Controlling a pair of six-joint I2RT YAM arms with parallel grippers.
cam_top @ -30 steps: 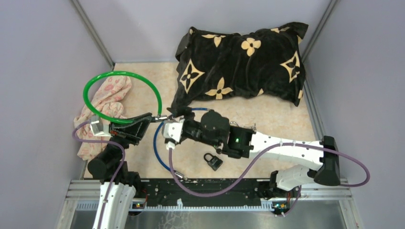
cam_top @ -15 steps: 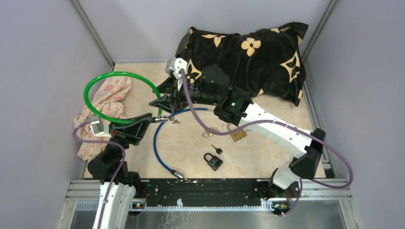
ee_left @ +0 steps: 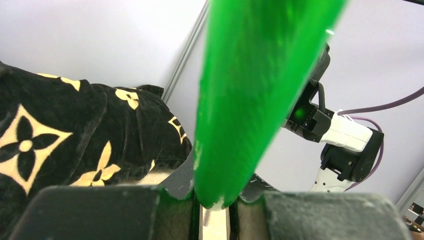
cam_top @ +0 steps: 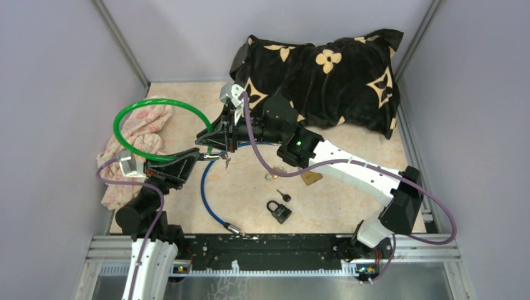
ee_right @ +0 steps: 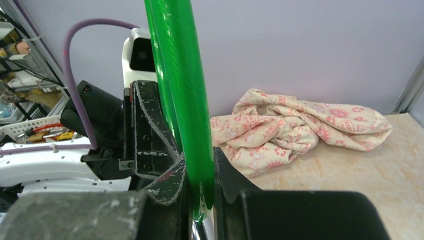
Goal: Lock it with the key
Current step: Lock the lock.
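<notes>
A green cable lock (cam_top: 159, 103) arcs up over the table's left side. My left gripper (cam_top: 200, 155) is shut on one end of it; in the left wrist view the green cable (ee_left: 250, 100) sits pinched between the fingers of the gripper (ee_left: 215, 206). My right gripper (cam_top: 209, 139) is shut on the cable just above, with the green cable (ee_right: 187, 100) clamped in the gripper and its chrome tip sticking out below. A small key (cam_top: 226, 162) dangles below where the two grippers meet.
A blue cable lock (cam_top: 205, 187) curves across the floor. A black padlock (cam_top: 279, 211), a loose black-headed key (cam_top: 283, 195) and a brass padlock (cam_top: 311, 177) lie mid-table. A black patterned pillow (cam_top: 319, 81) fills the back; a pink cloth (cam_top: 140, 128) lies left.
My right arm rose a little and closed on the green cable beside the left gripper. The brass padlock is now uncovered.
</notes>
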